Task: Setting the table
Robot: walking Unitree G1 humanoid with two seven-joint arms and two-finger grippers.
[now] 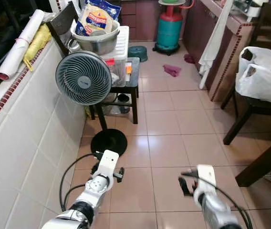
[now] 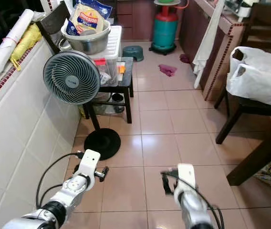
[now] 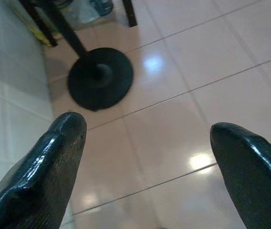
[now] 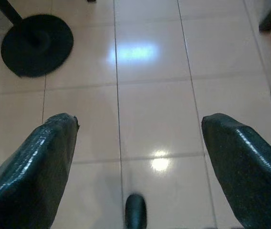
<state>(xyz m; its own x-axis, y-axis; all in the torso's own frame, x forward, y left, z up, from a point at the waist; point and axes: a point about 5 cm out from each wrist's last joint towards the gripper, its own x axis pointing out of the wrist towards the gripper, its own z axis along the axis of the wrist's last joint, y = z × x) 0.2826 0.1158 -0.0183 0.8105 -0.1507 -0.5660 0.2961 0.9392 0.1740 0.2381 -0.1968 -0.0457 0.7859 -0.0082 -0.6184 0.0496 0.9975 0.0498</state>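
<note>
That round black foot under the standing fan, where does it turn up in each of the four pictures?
Left eye view: fan base, on the floor left of centre, beside the tiled wall.
Right eye view: same base, left of centre.
Left wrist view: base, beyond the open left pincer.
Right wrist view: base, beyond the open right pincer.
Shared landmark: the fan's black pole rising from the base.

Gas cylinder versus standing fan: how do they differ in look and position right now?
The gas cylinder is teal with a red top and stands far off by the dark cabinets; the fan is grey and close, beside the white tiled wall. The cylinder is squat and solid, sitting on a low black stand; the fan's round grille rides a thin pole above a flat black base. Both stand upright on the tiled floor.
</note>
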